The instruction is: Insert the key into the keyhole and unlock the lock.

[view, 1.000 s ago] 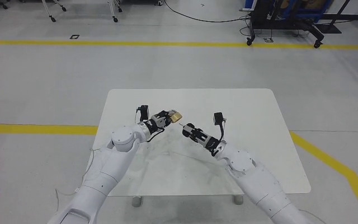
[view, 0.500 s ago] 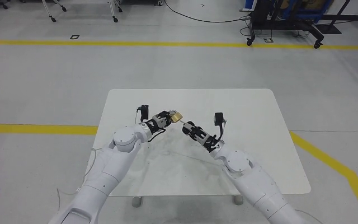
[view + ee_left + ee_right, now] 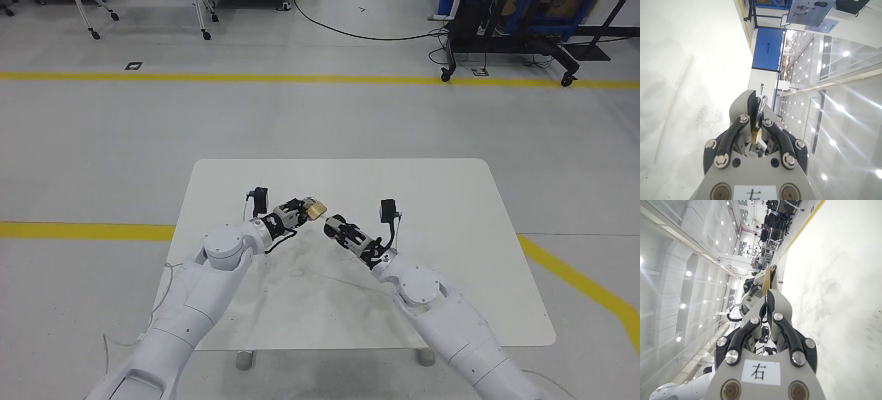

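1. I have the lock (image 3: pixel 315 209), a small brass padlock, raised off the table (image 3: pixel 450 200) above its middle, between the two arms.
2. The left pincer (image 3: pixel 760 103) is pinching the lock. Its pads close on the silver shackle (image 3: pixel 761 108), and the brass body sticks out past them, towards the right pincer.
3. The key (image 3: pixel 765 306) shows edge-on as a thin silvery blade, pinched between the pads of the right pincer (image 3: pixel 768 298).
4. In the right wrist view the blade's tip meets the near end of the brass body. From above the two pincers stand nose to nose, almost touching.
5. I cannot tell whether the blade has entered the lock. The right pincer's fingers cover the joint, and from above it is too small to make out.
6. Under both arms the table top carries dark scuffs (image 3: pixel 704 118).
7. Beyond the table a yellow line (image 3: pixel 100 76) runs across the floor, and a dark-framed cart (image 3: pixel 510 40) stands at the far right, cut off by the frame's edge.
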Robot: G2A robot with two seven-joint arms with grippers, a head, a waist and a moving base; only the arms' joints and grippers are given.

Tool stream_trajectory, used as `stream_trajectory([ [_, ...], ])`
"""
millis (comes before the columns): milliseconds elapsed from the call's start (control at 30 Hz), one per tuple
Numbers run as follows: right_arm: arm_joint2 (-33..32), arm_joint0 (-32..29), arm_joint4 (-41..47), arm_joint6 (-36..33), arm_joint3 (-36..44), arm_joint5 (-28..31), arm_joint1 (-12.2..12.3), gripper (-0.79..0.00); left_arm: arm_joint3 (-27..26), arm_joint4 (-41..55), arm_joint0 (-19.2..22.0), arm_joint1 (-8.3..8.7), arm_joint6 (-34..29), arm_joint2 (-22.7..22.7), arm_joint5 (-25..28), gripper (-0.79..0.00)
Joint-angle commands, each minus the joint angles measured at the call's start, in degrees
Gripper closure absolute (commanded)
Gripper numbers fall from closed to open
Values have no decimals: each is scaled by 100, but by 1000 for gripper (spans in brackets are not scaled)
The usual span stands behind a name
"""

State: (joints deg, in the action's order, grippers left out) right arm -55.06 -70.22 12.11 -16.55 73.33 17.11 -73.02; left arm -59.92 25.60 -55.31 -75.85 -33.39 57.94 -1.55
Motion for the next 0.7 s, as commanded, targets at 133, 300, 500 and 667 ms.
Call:
stream_trajectory([
  [133, -53, -55, 31, -51, 18, 75, -17, 0, 25, 55, -5, -22, 5, 28, 33, 0],
  [300, -65, -80, -60, 8, 37, 53, -36, 0, 18, 45, -14, -44, -40, -2, 23, 0],
  [500, -20, -14, -168, 118, -27, 18, -87, 0, 6, -16, -18, -53, -161, -13, 44, 0],
  [667, -53, 53, -175, 213, -88, 42, -122, -400, -6, -94, -31, -59, -192, -20, 55, 0],
])
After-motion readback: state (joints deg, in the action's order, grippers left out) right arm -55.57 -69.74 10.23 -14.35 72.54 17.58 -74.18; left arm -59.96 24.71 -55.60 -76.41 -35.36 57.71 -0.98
